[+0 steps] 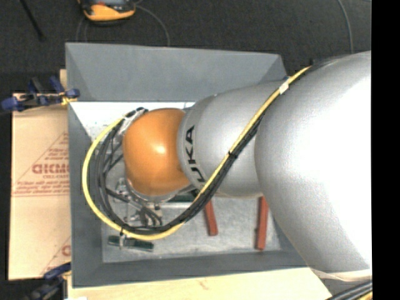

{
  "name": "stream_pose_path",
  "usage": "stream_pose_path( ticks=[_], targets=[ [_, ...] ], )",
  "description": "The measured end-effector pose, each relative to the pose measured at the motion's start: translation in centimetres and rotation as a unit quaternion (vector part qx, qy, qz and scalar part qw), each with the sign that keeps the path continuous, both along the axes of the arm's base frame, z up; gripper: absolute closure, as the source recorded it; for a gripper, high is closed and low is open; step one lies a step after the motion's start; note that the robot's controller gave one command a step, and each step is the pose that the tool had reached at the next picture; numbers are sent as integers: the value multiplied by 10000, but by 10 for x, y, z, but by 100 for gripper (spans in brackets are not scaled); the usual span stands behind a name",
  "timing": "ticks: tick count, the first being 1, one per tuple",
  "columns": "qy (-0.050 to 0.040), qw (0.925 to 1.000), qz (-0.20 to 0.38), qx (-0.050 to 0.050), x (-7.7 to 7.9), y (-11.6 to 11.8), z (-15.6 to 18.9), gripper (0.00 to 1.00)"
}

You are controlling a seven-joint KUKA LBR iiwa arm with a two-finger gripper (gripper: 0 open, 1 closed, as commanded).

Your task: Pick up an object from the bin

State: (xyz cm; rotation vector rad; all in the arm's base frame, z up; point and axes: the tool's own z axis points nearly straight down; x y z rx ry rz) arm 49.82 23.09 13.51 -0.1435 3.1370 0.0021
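Silver arm (250, 149), orange cover (153, 149) over grey bin (175, 74), hand (139, 212) clenched or released cannot tell, two red sticks (211, 220) nearby

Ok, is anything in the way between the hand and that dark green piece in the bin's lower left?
No loose thing visibly does. The hand hangs close to the dark green piece; only the robot's own yellow cable loops between them. The two red sticks lie off to the right.

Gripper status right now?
Gripper: cannot be told; it is low in the left part of the bin, beneath the arm's orange cover.
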Motion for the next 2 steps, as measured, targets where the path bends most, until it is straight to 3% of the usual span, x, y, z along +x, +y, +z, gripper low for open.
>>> stream_pose_path(
  ticks=[1, 2],
  targets=[
    [19, 10000, -1, -7, -1, 0, -2, 0],
    [28, 9989, 458, -10, 16, -7, 18, 0]
  ],
)
